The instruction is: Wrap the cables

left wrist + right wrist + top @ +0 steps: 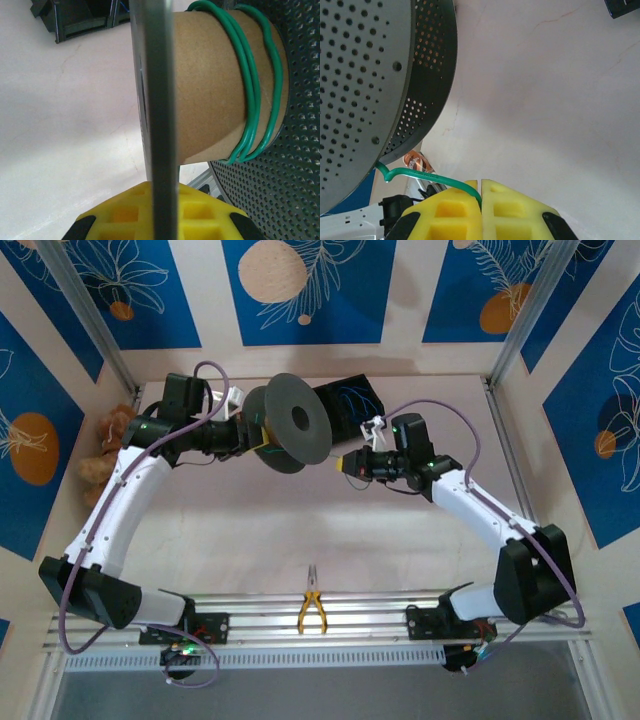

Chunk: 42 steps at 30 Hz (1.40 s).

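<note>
You've got the left pincer (162, 200) clamped on the flange of the spool (290, 425) near the tabletop's far edge, and the right pincer (481, 190) shut on the green cable (427, 176), which runs leftward from it to the turns on the cardboard core (210, 85), so the right arm feeds.

The table (300, 530) lies open between the arms. Behind, the spool (292, 422), the cable (427, 176) strung from it to the right gripper (481, 195), and a black box (352, 398) bar passage.
</note>
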Each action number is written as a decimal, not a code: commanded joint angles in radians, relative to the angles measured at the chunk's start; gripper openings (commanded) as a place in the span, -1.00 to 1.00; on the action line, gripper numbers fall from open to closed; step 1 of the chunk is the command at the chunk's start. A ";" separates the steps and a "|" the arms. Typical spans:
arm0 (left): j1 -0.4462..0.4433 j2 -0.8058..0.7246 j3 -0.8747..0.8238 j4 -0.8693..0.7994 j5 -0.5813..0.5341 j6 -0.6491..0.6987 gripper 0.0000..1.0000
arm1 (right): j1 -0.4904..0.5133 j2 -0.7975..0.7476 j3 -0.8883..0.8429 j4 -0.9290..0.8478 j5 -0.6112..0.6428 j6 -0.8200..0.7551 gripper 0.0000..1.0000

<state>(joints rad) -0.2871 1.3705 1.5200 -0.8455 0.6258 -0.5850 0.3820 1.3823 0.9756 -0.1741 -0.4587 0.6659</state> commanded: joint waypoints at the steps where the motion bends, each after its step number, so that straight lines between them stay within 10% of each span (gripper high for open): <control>1: 0.046 -0.092 0.045 0.140 0.149 0.016 -1.00 | -0.070 0.074 -0.027 -0.169 0.117 -0.009 -1.00; 8: 0.046 -0.075 0.063 0.102 0.104 0.040 -1.00 | -0.052 0.098 0.033 -0.122 -0.021 -0.013 -1.00; 15: 0.046 -0.044 0.092 0.050 0.043 0.081 -1.00 | 0.016 0.092 0.121 -0.134 -0.103 -0.066 -0.29; 26: 0.014 -0.028 0.090 0.014 -0.044 0.115 -1.00 | 0.100 0.034 0.205 -0.100 -0.121 -0.099 0.27; 42: -0.064 -0.054 0.053 0.001 -0.195 0.120 -1.00 | 0.161 -0.070 0.228 -0.090 0.114 -0.106 0.72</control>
<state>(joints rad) -0.3271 1.3521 1.5646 -0.8505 0.4580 -0.4942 0.5316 1.3579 1.1534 -0.2596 -0.3836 0.5697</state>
